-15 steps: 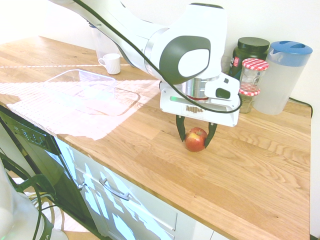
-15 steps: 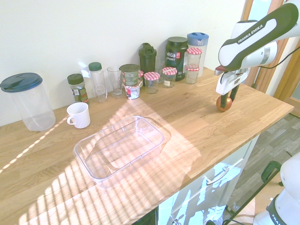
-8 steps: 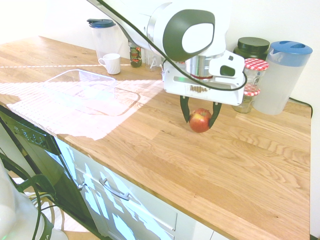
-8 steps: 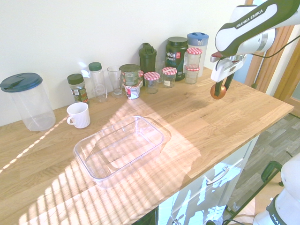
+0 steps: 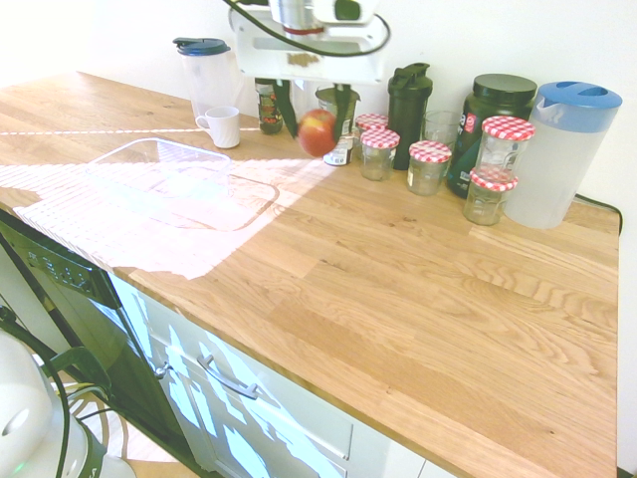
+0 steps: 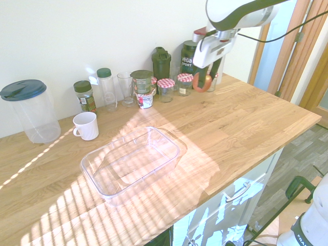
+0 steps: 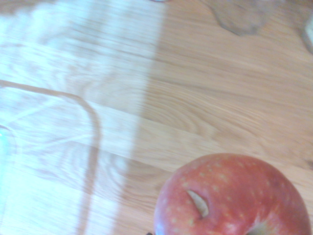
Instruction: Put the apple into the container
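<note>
Now I have the apple (image 5: 318,130) clamped in the hand (image 5: 317,127), fingers closed on its sides, and it hangs in the air well clear of the bench (image 5: 418,289); from the first outside camera it sits in front of the row of jars along the far wall, just near a brown-lidded jar (image 5: 338,105) and a red-checked-lidded jar (image 5: 377,151); from the second outside camera the hand (image 6: 203,81) carries the apple (image 6: 200,82) in front of the dark tub (image 6: 192,60) and the red-checked-lidded jars beside it; the wrist camera shows the apple (image 7: 234,197) from above, red with pale speckles, over bare wood; the container (image 5: 174,183) lies empty on the sunlit left part of the bench, well apart from the apple; a white mug (image 5: 222,126) stands beyond it, near a blue-lidded pitcher (image 5: 206,72); a second, larger pitcher (image 5: 564,151) stands at the far right.
</note>
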You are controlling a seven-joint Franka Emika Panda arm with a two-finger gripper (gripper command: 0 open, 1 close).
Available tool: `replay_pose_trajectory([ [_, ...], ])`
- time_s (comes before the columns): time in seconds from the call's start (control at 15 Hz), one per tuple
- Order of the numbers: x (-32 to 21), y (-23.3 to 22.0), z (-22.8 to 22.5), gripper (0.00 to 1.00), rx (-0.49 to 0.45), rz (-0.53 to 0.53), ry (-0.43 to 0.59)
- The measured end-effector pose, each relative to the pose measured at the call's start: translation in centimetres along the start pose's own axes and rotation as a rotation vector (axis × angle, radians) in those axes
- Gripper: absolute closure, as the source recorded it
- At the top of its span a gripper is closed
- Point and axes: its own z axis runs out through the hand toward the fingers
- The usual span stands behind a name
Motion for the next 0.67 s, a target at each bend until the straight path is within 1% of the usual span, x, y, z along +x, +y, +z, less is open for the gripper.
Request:
replay_pose_trajectory([
  [0.13,-2.6,-5.6,0.8,1.00,-0.005,-0.046,-0.013],
  [0.27,-5.2,-10.2,2.5,1.00,-0.015,-0.085,-0.037],
  [0.4,-7.8,-13.6,4.0,1.00,-0.027,-0.110,-0.057],
  [0.67,-11.9,-17.8,7.4,1.00,-0.057,-0.142,-0.095],
])
